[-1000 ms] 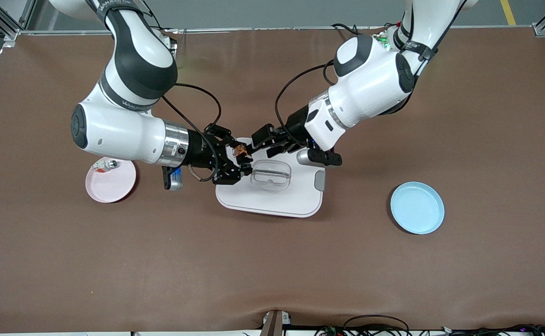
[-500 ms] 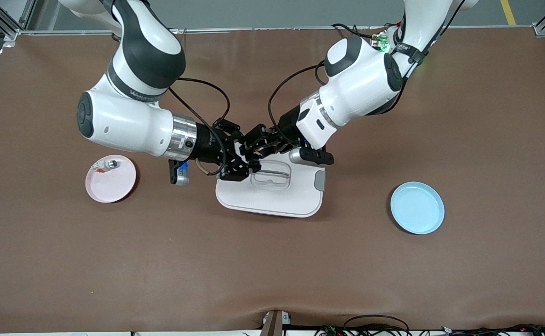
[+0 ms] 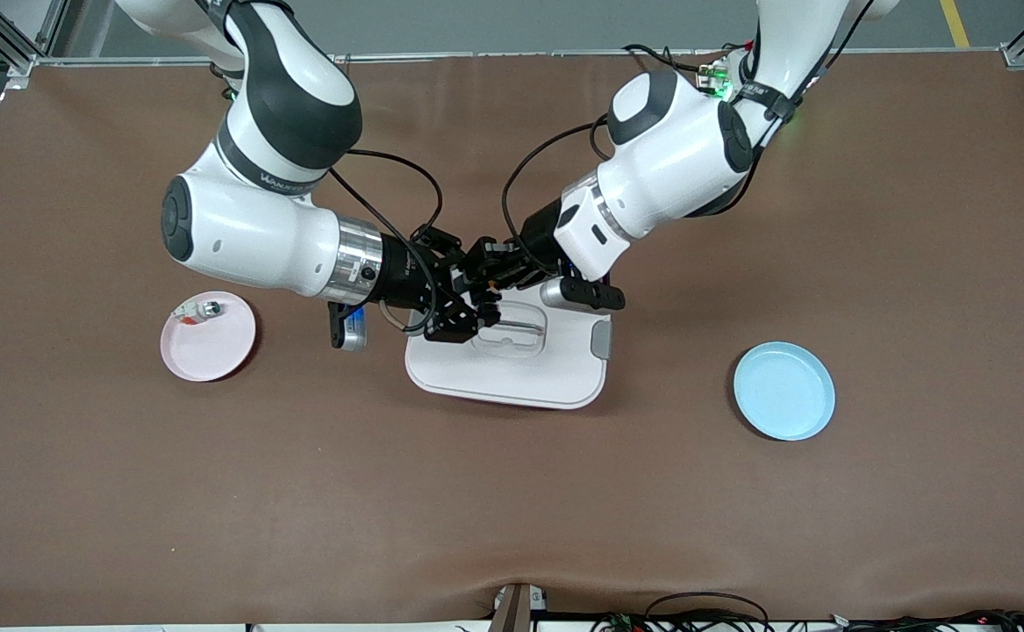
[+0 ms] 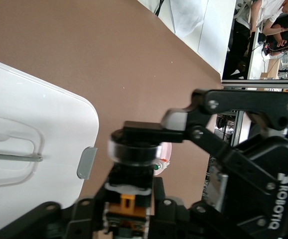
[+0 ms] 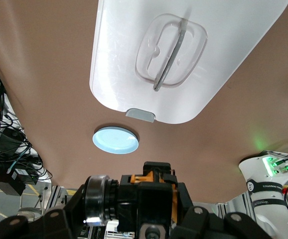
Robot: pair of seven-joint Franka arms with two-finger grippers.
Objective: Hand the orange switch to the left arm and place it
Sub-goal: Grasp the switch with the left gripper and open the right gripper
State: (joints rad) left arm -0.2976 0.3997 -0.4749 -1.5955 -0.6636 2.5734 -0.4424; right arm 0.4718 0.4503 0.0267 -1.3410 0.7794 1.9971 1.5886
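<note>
Both white arms with dark grey joints reach in from their bases and meet above the large white rounded-rectangular plastic box (image 3: pixel 512 355), over the edge of its lid that lies farther from the front camera.

Right claw (image 3: pixel 461 303): fingers closed on the small push-button switch with round black-and-silver head and an orange part on its body. In the right wrist view the orange part sits clamped between black finger hardware, with the box lid and its recessed clear handle below.

Left claw (image 3: pixel 487 274): fingers also closed on the same orange switch (image 4: pixel 127 205), tip to tip with the right claw. The left wrist view shows the orange piece pinched between the pads, with the right claw's linkage directly against it. From the front view the switch itself is hidden between the two claws.

So the switch is in the air, gripped from both ends, above the box lid and not touching it.

On the brown table (image 3: pixel 512 509):
- Round pale pink plate (image 3: pixel 209 338) toward the right arm's end, carrying a small silver-and-white part (image 3: pixel 196 310) near its rim.
- Round light blue plate (image 3: pixel 784 391) toward the left arm's end, well apart from the box.
- Grey side latch (image 3: pixel 600 339) visible on the box end facing the blue plate.
</note>
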